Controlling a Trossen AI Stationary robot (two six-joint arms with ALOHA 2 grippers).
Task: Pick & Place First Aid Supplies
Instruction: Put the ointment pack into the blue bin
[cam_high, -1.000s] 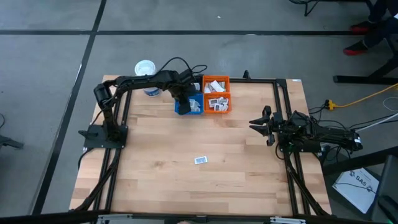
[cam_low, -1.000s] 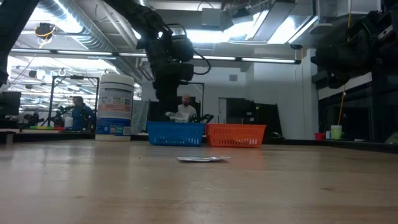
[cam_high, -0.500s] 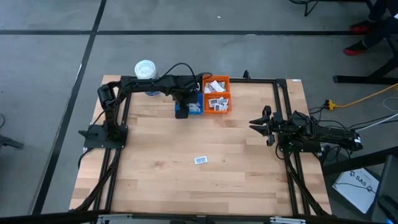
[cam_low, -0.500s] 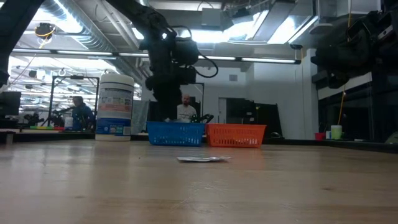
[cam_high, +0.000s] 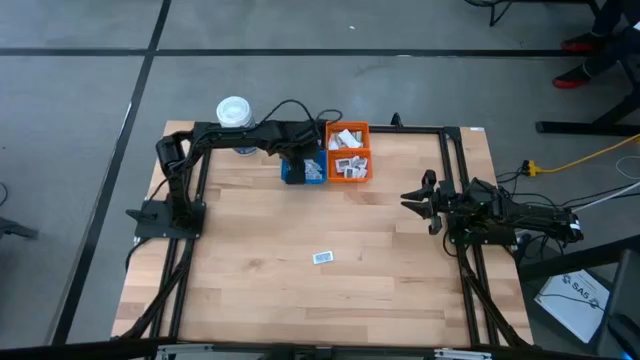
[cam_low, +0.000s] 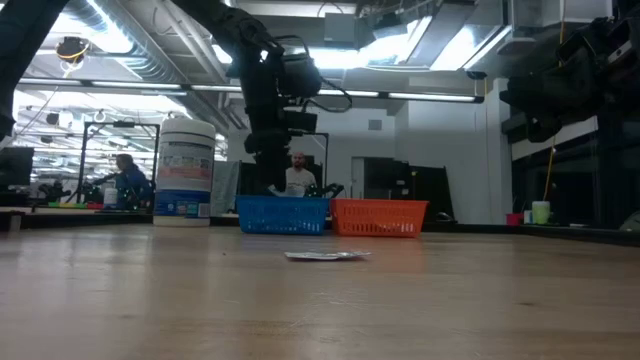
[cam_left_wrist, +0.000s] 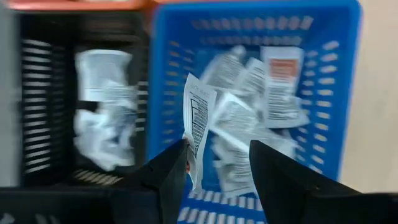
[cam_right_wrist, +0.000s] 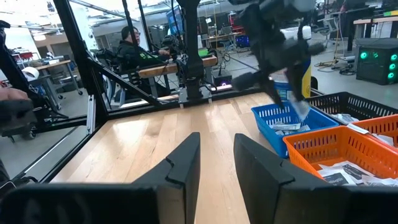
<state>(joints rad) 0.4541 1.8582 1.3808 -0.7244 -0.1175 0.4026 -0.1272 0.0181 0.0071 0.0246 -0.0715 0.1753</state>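
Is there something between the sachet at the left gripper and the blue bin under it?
Nothing visible. The left gripper hangs over the blue bin, fingers apart, with a sachet against one finger. Only other sachets lie in the bin.

white sachets (cam_left_wrist: 249, 106) heaped in bins

The left arm reaches from its base at the table's left edge toward the far side, its wrist bent downward. The left gripper (cam_left_wrist: 214, 162) points down with its fingers parted. The right arm waits raised at the table's right edge, the right gripper (cam_right_wrist: 214, 165) level, fingers slightly apart.
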